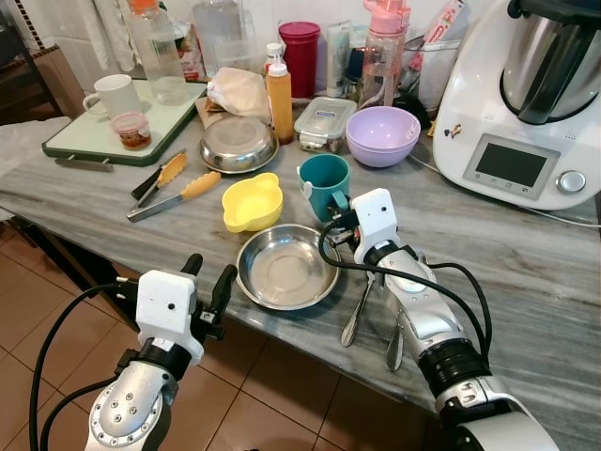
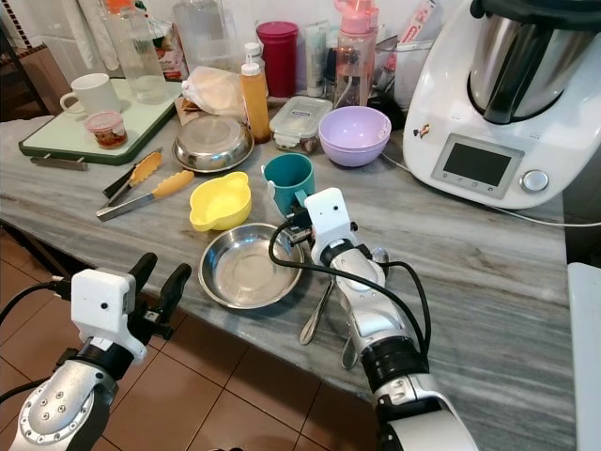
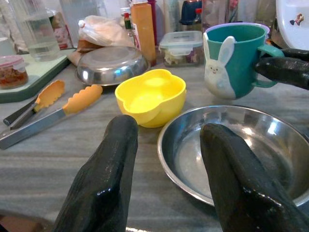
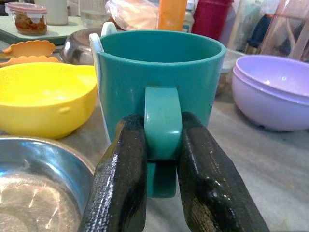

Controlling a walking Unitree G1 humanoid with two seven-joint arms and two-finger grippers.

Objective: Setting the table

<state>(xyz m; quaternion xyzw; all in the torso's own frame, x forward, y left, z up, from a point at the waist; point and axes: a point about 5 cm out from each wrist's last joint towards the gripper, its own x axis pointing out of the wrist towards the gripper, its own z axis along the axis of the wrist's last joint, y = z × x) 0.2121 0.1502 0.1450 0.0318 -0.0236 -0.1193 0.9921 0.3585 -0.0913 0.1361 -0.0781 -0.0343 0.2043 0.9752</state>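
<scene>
With the right gripper [image 4: 161, 159] clamped on the handle of the teal mug [image 1: 324, 180], the step goes best if the mug is lifted straight and kept upright, clear of the steel plate [image 1: 286, 268] and yellow bowl [image 1: 252, 201] beside it. The mug is plastic-looking, with a white rabbit on its side, and is held just above the marble counter [image 1: 526, 272] behind the plate. Two spoons [image 1: 357, 315] lie under the right arm. The left gripper [image 3: 164, 174] hovers spread at the counter's edge.
</scene>
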